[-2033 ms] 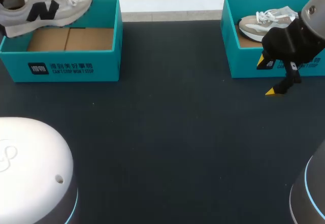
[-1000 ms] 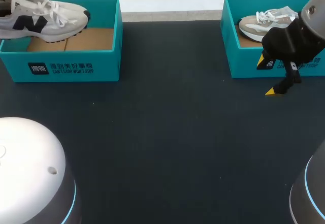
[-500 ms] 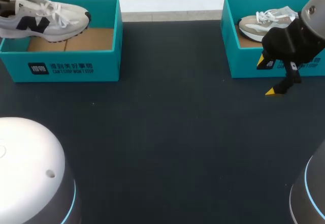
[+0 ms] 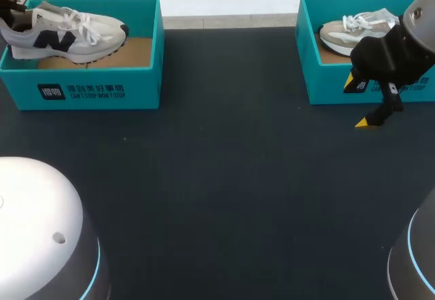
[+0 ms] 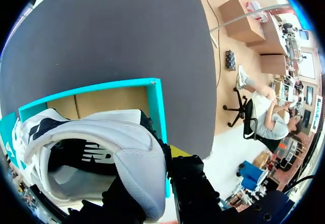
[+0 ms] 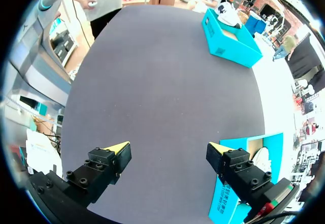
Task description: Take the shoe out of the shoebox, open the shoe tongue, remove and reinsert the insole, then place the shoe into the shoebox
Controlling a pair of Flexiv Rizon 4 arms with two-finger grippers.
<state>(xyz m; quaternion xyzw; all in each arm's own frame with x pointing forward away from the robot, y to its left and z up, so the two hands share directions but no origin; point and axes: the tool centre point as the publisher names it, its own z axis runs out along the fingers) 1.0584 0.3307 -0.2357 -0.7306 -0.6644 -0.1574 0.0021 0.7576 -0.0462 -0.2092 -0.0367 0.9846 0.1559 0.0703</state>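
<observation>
Now the left gripper (image 5: 152,176) pinches the shoe (image 4: 68,31) by its heel. It has lowered the shoe from above the rim down into the box (image 4: 160,55) at the worktop's far left corner, so the final placing looks nearly done. The right gripper (image 4: 359,103) hangs spread near the right edge.

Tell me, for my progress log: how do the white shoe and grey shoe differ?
The white shoe has a dark side logo; the grey shoe shows none. The left gripper holds the white shoe's heel; the grey shoe lies untouched, the right gripper open outside its box. Both are in teal shoeboxes.
</observation>
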